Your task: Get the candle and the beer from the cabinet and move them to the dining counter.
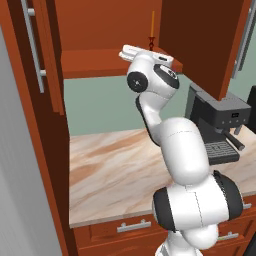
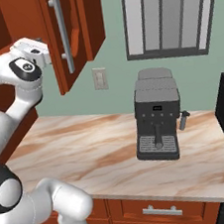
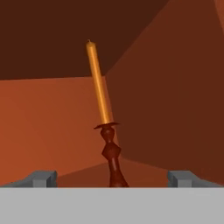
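The white robot arm is reaching up into the open reddish-brown wooden wall cabinet [image 1: 100,30], and its hand [image 3: 111,178] is pointing at the thin orange candle on its dark red-brown twisty holder [image 3: 104,113]. The candle is standing on the cabinet shelf [image 1: 95,60], toward the back right corner of the shelf, close to the right inside wall. The two grey fingertips [image 3: 41,178] are spreading wide apart, one on each side of the holder, and they are not touching it yet. The hand is holding nothing. To do this step well, I think the hand should be sliding straight forward until the holder stem is sitting right in the middle between the fingers, and then the fingers should be squeezing slowly. Grabbing low on the dark holder looks safer than grabbing the thin orange stick, because the candle is tall and skinny and could tip over if it gets bumped. The hand view is tilting, so the candle looks leaning there, but it is looking straight up in the left base view. The green bottle cannot be made out. Down below, a grey coffee machine [image 2: 155,114] is sitting on the marble tabletop [image 2: 88,147].
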{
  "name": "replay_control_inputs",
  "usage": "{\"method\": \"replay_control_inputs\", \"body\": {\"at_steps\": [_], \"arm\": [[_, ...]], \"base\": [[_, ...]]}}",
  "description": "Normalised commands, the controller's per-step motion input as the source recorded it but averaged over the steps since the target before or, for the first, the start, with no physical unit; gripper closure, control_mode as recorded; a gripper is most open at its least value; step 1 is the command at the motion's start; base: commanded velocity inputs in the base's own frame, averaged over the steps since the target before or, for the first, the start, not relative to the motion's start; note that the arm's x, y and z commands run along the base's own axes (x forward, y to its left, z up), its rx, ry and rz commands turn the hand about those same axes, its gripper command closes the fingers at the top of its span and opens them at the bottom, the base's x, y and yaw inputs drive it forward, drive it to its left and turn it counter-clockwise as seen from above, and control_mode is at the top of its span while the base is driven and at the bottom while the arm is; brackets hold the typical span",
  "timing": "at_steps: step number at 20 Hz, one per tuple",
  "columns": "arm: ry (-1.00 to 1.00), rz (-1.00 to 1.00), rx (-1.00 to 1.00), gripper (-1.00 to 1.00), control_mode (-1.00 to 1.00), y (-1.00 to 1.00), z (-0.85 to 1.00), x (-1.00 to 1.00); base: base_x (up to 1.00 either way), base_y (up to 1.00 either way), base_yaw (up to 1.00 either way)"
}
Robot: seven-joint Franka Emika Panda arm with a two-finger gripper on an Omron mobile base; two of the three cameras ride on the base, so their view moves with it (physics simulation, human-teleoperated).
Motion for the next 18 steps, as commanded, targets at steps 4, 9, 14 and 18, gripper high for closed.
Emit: {"method": "replay_control_inputs", "body": {"at_steps": [4, 9, 14, 18], "arm": [[0.00, 0.00, 0.02, -1.00, -1.00, 0.00, 0.00, 0.39], [0.00, 0.00, 0.03, -1.00, -1.00, 0.00, 0.00, 0.38], [0.00, 0.00, 0.02, -1.00, -1.00, 0.00, -0.01, 0.28], [0.00, 0.00, 0.01, -1.00, -1.00, 0.00, 0.00, 0.24]], "base": [[0.00, 0.00, 0.00], [0.00, 0.00, 0.00], [0.00, 0.00, 0.00], [0.00, 0.00, 0.00]]}}
